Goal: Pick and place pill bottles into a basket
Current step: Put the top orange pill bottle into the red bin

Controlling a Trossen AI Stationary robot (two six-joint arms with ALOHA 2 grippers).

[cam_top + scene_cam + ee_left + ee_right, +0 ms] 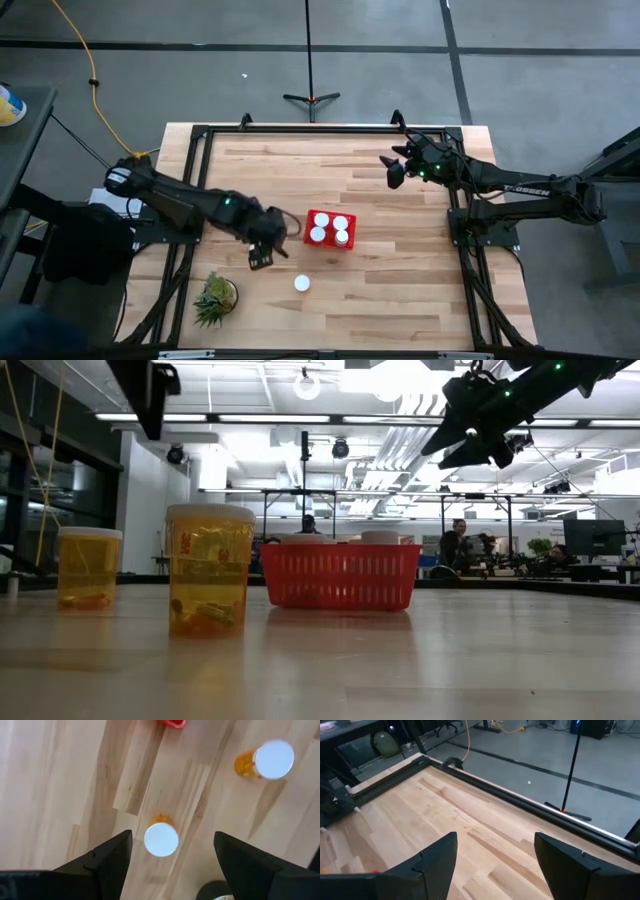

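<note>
From above: the red basket (330,232) sits mid-surface with four white caps showing inside. One bottle (302,284) stands loose on the surface (400,290), in front of the basket, and the left end effector (262,252) hangs just beside the basket's left side, over a second bottle that its own body hides here. The right end effector (396,165) waits up at the far right, well apart from everything. A small green plant (214,298) sits near the left front corner.

Down at surface level: two bottles on the left, the near bottle (209,570) and the far bottle (89,567), both upright, pills visible through orange walls. Basket (340,575) behind them, caps peeking over its rim. People sit at desks in the room beyond.

Left wrist: fingers (107,860) spread wide, and a white cap (161,840) lies right between them, below. The other bottle (267,761) stands off to one side.

Right wrist: fingers (435,857) wide apart, nothing held, bare wood ahead.

My read: these bottles are light, rigid, smooth plastic, so likely to tip or slip. Best to close on the body just under the cap, squarely across the cylinder.
</note>
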